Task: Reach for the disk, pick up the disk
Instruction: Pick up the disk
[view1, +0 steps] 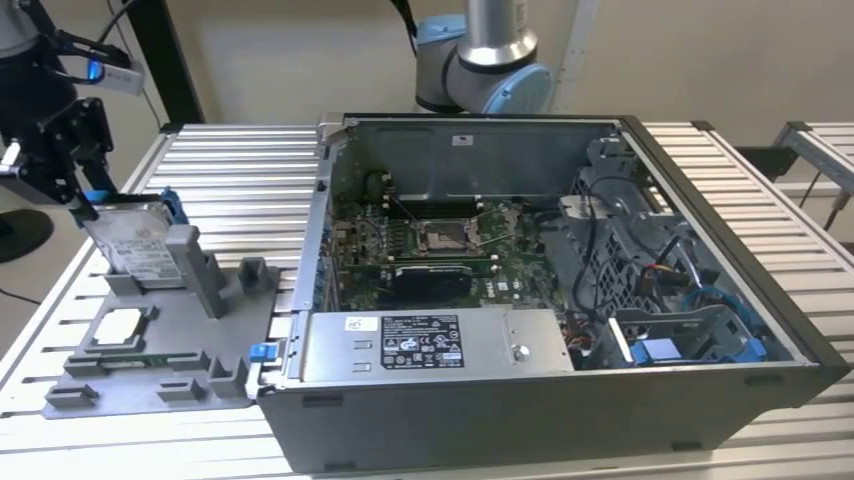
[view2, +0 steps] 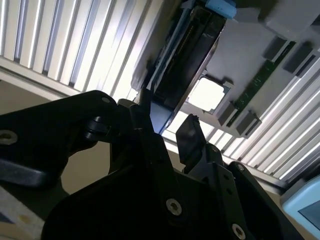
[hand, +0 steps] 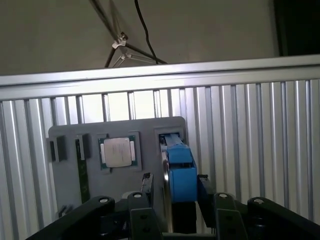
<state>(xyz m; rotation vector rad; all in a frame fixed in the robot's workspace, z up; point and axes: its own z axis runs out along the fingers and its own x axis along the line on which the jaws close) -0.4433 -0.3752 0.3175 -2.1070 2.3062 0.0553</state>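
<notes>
Gripper (hand: 174, 181) jaws stand spread on either side of the disk (view1: 138, 243), which stands on edge in the grey holder (view1: 147, 385) beside the case (view1: 534, 420); rigid, fairly heavy and slick-faced, it likely wants a firm, square pinch across its flat faces.

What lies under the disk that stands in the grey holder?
The disk stands on edge in a slot of the grey holder, which rests on the slatted table. The slot's walls hide the disk's lower edge and the slot floor.
</notes>
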